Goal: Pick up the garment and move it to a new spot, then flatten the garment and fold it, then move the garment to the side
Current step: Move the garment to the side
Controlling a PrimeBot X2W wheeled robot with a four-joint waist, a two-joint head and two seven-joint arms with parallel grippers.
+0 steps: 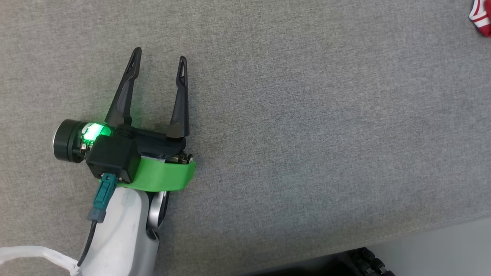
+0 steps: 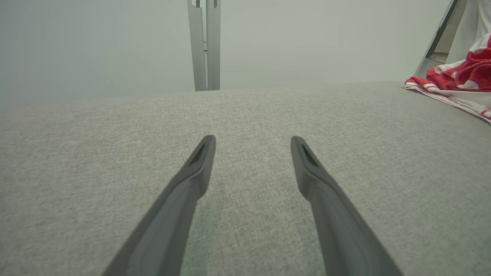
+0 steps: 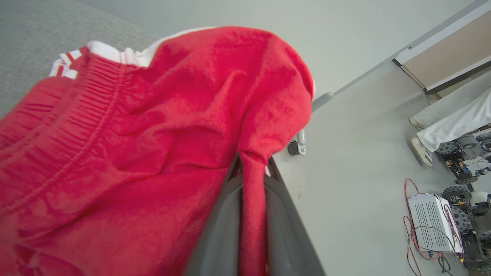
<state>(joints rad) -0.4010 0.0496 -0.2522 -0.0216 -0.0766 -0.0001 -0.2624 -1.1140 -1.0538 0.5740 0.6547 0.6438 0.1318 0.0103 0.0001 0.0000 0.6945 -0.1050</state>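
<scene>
Nearest, the left gripper [image 1: 160, 54] hung empty, fingers spread wide, low over the near-left part of the grey fabric-covered bench [image 1: 307, 134]. The red knit garment with white striped trim [image 1: 481, 19] sat bunched at the far right edge, well apart, off to that gripper's right. The right gripper [image 3: 253, 165] was pinched tight on a fold of it, so the right arm was nearer. The garment's long axis was unreadable in the bunch.

Soft, even light with faint shadows, wide-angle curvature in the wrist views, slight close-up blur on the garment [image 3: 115, 153].
</scene>
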